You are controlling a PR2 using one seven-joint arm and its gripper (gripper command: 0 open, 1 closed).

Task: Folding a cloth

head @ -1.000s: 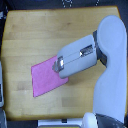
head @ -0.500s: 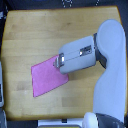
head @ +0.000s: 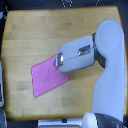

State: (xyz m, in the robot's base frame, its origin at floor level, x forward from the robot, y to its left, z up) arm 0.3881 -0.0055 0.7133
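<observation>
wooden table (head: 30, 35), cloth (head: 48, 76) under pincer (head: 58, 59)

From my remote station I saw a light wooden desk (head: 35, 35) that filled most of the exterior view, its grain running across and its corners rounded. Dark floor showed past its top edge. At the exterior view's left edge sat something pale and blurred that I could not identify.

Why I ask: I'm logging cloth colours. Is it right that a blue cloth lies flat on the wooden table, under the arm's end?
Not quite: the cloth is pink, not blue, as the exterior view shows. It does lie flat on the wooden table, under the arm's end.
</observation>
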